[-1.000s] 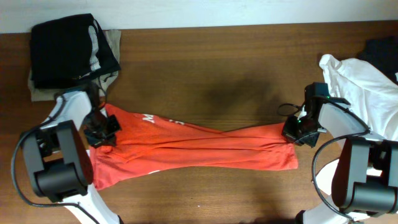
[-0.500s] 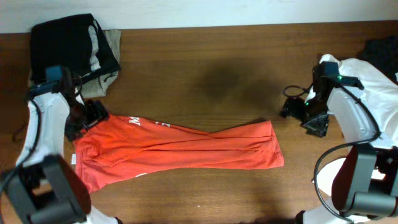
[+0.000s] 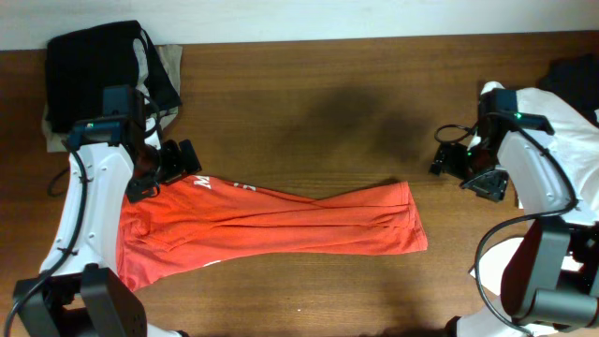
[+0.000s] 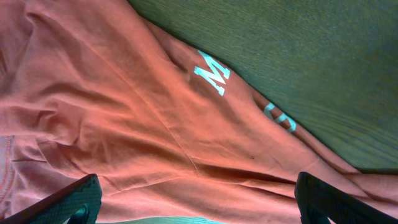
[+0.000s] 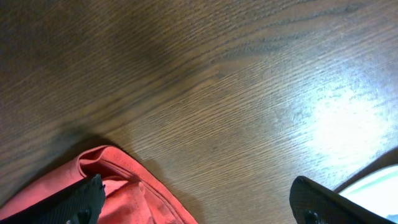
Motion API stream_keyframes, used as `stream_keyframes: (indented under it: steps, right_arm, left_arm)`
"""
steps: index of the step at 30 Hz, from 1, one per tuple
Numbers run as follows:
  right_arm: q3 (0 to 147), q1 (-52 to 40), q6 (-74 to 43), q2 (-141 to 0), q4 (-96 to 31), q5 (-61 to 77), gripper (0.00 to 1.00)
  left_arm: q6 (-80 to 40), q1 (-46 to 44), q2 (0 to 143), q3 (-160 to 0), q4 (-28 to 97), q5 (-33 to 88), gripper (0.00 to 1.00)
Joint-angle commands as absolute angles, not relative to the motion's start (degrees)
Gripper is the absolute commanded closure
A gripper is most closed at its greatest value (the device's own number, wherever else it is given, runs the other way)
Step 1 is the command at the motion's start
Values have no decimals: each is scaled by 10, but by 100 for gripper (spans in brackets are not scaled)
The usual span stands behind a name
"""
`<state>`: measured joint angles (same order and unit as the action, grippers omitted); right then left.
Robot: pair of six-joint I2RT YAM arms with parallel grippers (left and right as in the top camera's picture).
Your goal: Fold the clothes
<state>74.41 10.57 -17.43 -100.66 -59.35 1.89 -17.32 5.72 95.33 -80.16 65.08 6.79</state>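
Where a black garment point(image 3: 98, 70) sits stacked on a khaki one point(image 3: 170, 61) in the table's point(image 3: 318, 103) far left corner, your left gripper point(image 3: 167, 168) hangs just nearer, over the shirt's point(image 3: 271, 229) far-left edge. Its jaws are spread wide and hold nothing. The shirt lies bunched lengthwise across the near middle of the table, with white letters point(image 4: 211, 71) showing by that edge. Right of the shirt's right end and clear of the cloth, your right gripper point(image 3: 465, 173) hovers above bare wood, likewise spread wide and empty. Beyond it a white garment point(image 3: 552, 122) is heaped at the right edge, with a dark one point(image 3: 576, 75) in the far right corner.
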Motion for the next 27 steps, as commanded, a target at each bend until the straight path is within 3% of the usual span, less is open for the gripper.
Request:
stream_keyframes:
  steps: [1, 12, 18, 23, 27]
  right_arm:
    - [733, 124, -92, -1018, -594, 112, 1]
    - [610, 124, -57, -1018, -519, 195, 1]
    - [539, 123, -8, -1018, -449, 366, 1]
    - [502, 86, -9, -1018, -421, 376, 0]
    - [500, 52, -56, -1018, -406, 375, 66]
  left_arm:
    - [-171, 56, 941, -807, 651, 77, 1]
    - [-171, 56, 941, -807, 651, 77, 1]
    - [-171, 56, 941, -807, 650, 77, 1]
    - [-171, 56, 941, -807, 650, 77, 1]
    - [-171, 56, 941, -807, 651, 77, 1]
